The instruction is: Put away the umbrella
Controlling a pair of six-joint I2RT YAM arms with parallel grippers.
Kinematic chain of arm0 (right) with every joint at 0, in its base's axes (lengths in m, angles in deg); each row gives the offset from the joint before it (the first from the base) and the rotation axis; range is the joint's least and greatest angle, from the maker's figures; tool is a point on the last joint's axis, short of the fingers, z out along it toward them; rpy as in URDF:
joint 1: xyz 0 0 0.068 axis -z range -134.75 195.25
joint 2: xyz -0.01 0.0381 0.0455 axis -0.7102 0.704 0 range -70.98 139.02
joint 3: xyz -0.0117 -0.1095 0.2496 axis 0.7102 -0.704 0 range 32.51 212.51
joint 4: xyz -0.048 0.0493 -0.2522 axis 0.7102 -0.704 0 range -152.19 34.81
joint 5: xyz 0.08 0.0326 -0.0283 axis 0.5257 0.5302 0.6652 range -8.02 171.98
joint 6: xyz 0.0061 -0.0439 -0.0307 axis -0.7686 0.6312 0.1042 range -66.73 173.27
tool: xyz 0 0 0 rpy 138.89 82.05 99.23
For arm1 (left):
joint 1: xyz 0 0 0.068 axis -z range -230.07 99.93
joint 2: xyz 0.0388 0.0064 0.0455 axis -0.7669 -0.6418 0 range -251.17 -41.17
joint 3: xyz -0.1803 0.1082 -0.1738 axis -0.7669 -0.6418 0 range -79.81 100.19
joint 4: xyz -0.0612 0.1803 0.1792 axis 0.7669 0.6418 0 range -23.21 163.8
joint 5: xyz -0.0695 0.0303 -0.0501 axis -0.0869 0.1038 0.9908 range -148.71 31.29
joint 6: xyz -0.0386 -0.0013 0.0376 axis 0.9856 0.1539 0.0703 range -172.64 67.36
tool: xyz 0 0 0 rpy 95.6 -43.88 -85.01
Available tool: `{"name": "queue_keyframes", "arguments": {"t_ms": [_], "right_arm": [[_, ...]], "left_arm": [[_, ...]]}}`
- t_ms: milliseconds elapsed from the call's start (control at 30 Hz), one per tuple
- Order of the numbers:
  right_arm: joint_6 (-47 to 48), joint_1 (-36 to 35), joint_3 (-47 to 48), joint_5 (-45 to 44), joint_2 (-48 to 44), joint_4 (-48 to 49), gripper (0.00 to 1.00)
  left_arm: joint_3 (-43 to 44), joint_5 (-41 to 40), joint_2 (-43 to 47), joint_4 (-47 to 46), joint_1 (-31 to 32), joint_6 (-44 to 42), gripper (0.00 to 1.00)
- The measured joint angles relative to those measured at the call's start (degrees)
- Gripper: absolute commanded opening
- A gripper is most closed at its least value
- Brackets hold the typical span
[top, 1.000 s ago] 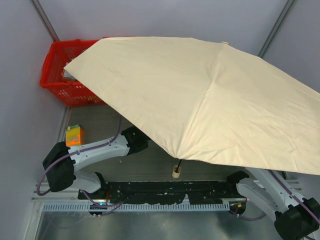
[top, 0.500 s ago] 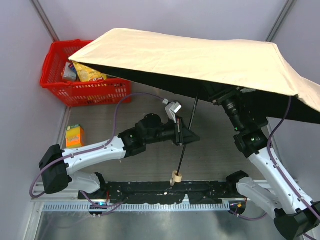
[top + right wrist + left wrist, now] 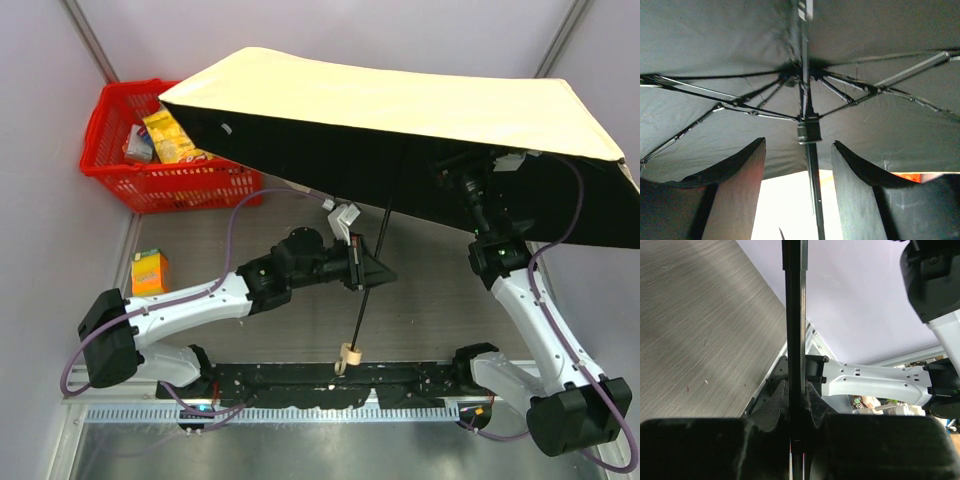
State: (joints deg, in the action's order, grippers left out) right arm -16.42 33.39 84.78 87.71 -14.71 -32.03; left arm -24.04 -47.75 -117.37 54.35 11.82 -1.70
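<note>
Overhead, the umbrella (image 3: 400,100) stands fully open above the table (image 3: 250,320), its pale canopy spread across the far half of the scene and tipped so that the dark underside faces the arms. Its thin black shaft (image 3: 360,312) gives the long axis: it runs from the cream handle (image 3: 348,354), which hangs low near the near edge between the two bases, upward and away to the hub beneath the canopy. The left gripper (image 3: 375,272) is clamped tight on this shaft at about mid-length, and in its wrist view the shaft (image 3: 794,315) passes straight up between the closed fingers. The right gripper (image 3: 799,141) reaches up under the canopy with its fingers (image 3: 742,180) spread wide and holding nothing. The runner (image 3: 808,131), where the ribs meet the shaft, lies just beyond and between the fingertips; whether it touches either one cannot be told. The right arm is therefore the nearer to the runner, while the left fixes the axis lower down. Judged from this layout, collapsing the canopy calls for the right fingers to close about the runner and draw it along the shaft toward the handle. A red basket (image 3: 120,170) of packets sits at the far left, and an orange carton (image 3: 150,270) lies beside the left arm.
</note>
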Motion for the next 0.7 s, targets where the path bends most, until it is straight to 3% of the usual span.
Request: {"name": "queue_keyframes", "arguments": {"t_ms": [400,700], "right_arm": [[-6.9,0.5,-1.6,7.8,5.7,9.2,0.42],[-9.6,0.9,-0.7,8.8,8.9,14.3,0.39]], "left_arm": [[-0.3,4.1,0.0,-5.5,0.0,4.5,0.0],[-0.6,4.3,-0.6,-7.4,0.0,5.7,0.0]]}}
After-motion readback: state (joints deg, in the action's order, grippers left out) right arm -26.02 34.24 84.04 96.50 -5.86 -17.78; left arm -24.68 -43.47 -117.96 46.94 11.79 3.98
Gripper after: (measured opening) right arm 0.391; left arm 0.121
